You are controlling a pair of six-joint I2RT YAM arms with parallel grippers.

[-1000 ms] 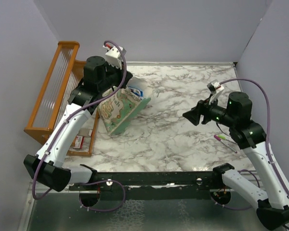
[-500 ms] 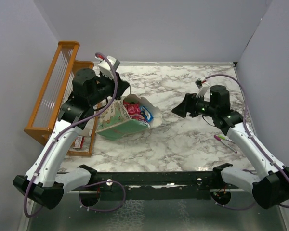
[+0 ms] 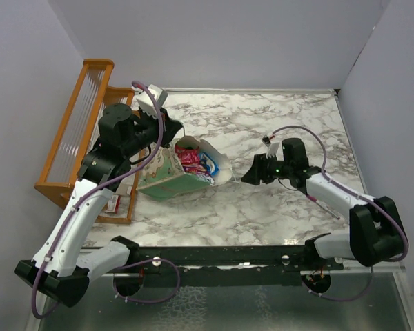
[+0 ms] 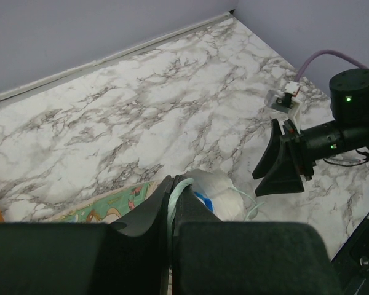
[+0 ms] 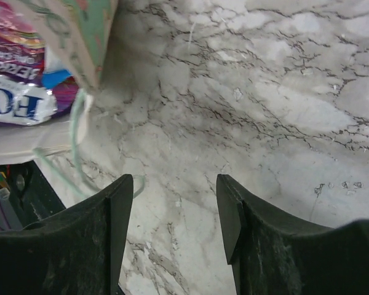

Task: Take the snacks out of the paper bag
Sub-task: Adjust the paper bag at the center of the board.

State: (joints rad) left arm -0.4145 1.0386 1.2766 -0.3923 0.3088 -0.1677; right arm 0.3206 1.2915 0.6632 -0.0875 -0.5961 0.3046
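The pale-green paper bag [image 3: 167, 174] lies tipped on its side on the marble table, its white mouth facing right. Red, pink and blue snacks [image 3: 192, 160] show inside the mouth. My left gripper [image 3: 171, 134] is shut on a thin loop handle above the bag; in the left wrist view the pale-green loop [image 4: 175, 195] is pinched between the fingers. My right gripper [image 3: 247, 176] is open and empty, just right of the bag's mouth and low over the table. In the right wrist view the bag's corner [image 5: 86, 37], purple and blue-white packets [image 5: 18, 74] and a thin loop handle [image 5: 77, 141] sit at upper left.
An orange wooden rack [image 3: 79, 131] stands along the left wall, with a small red packet [image 3: 112, 203] on its low tray. Pink-and-green pens [image 3: 322, 200] lie on the table under my right forearm. Walls close in the back and both sides.
The left gripper has tipped the bag over so that its mouth opens to the right. My right arm has swung left and down, close to the mouth.
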